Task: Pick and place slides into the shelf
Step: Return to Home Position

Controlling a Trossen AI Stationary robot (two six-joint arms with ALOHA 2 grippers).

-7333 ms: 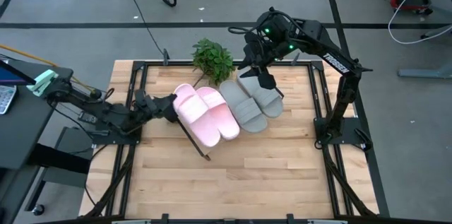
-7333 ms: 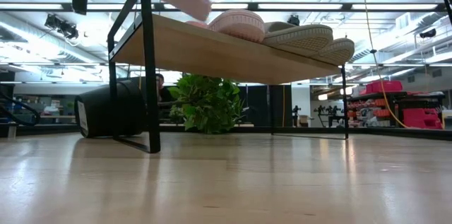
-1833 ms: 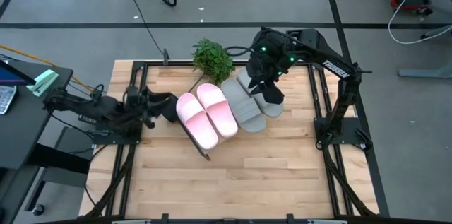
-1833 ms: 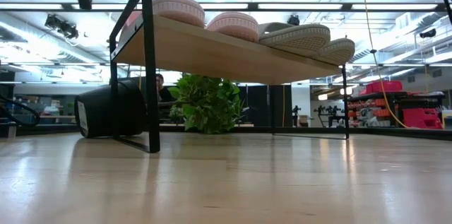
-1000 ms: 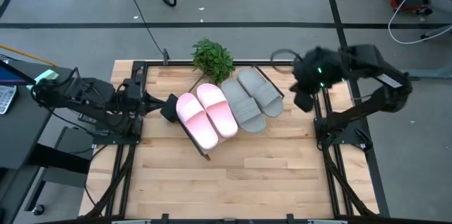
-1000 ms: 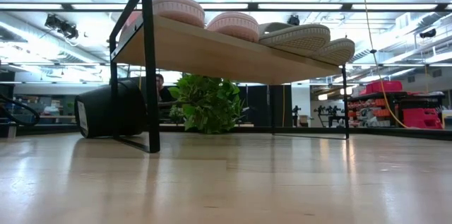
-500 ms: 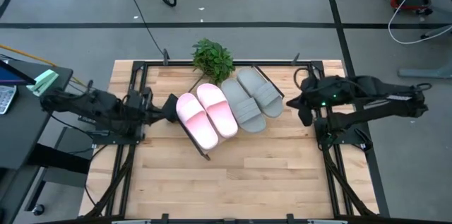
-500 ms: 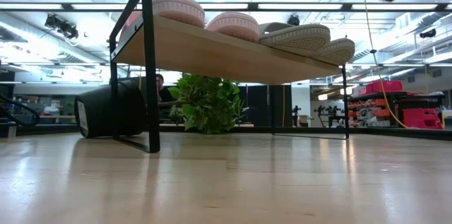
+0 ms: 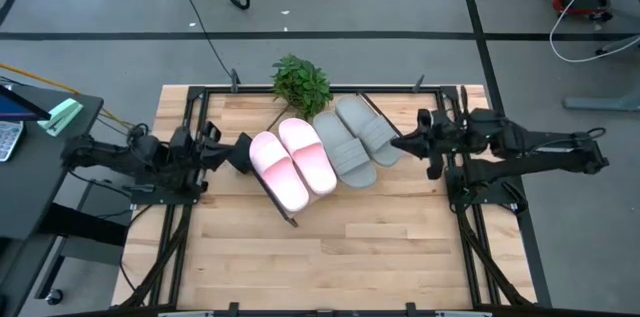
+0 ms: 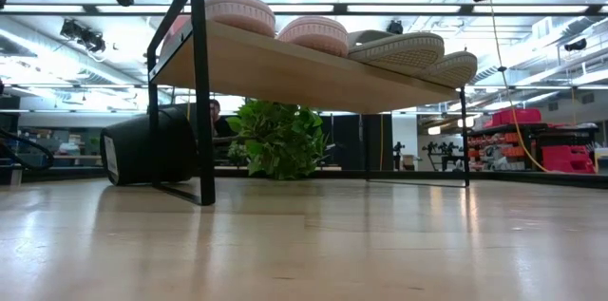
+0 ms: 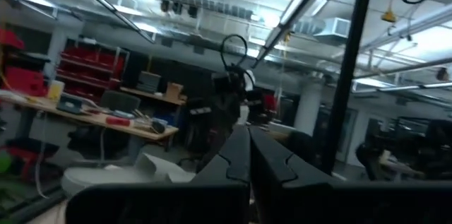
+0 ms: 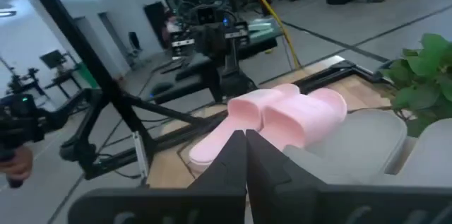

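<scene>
Two pale pink slides (image 9: 292, 162) and two light grey slides (image 9: 357, 139) lie side by side, soles down, on the slanted wooden shelf (image 10: 285, 68). In the low view the pink pair (image 10: 275, 21) is to the left of the grey pair (image 10: 418, 52). My left gripper (image 9: 240, 152) is shut and empty just left of the shelf, fingers together in its wrist view (image 11: 248, 150). My right gripper (image 9: 400, 144) is shut and empty just right of the grey slides, fingers together in its wrist view (image 12: 245, 146).
A green leafy plant (image 9: 300, 82) lies tipped over at the far edge behind the shelf. A black cylinder (image 10: 147, 144) lies on its side under the shelf's left end. Black frame rails run along the table's left and right sides. Bare tabletop (image 9: 330, 257) lies in front.
My right arm has folded down along the table's right side, and its gripper has come down, level and pointing at the grey slides. My left arm has drawn back to the left side. A pink slide that was held in the air has been set down on the shelf; the other three slides have stayed in place.
</scene>
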